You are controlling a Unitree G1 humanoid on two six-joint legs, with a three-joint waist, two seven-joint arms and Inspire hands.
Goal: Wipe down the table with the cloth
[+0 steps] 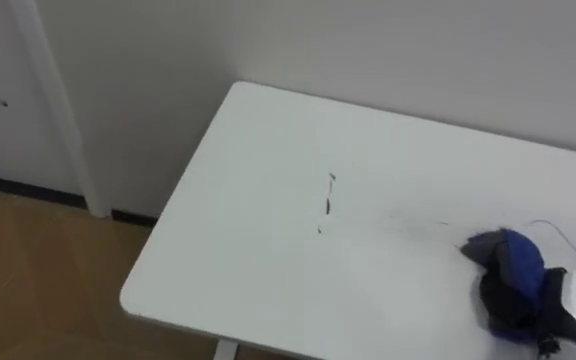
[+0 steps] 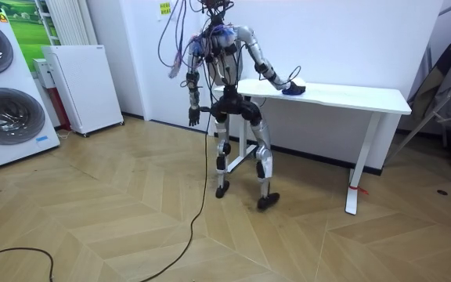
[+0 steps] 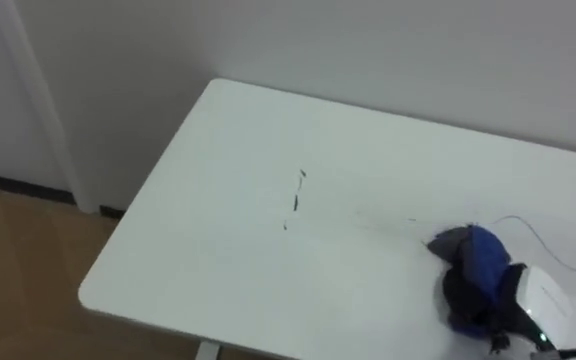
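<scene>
The white table [image 1: 268, 260] stands against the wall, and its left end and near corner show in the eye views. Short dark marks [image 1: 328, 205] run across its middle, and a thin curved line [image 1: 558, 235] lies farther right. A blue cloth [image 1: 516, 258] sits bunched on the tabletop at the lower right, to the right of the marks. My right hand [image 1: 518, 300] rests on it, dark fingers curled round the cloth. In the room view I stand at the table's left end, right arm stretched over the top, while my left hand [image 2: 193, 116] hangs beside my hip.
A white upright post [image 1: 58, 100] and a dark skirting board run along the wall left of the table. Wooden floor lies below the table's near edge. In the room view, washing machines [image 2: 6, 86] and a white cabinet [image 2: 81, 86] stand on its left, a tripod [image 2: 445, 94] on its right.
</scene>
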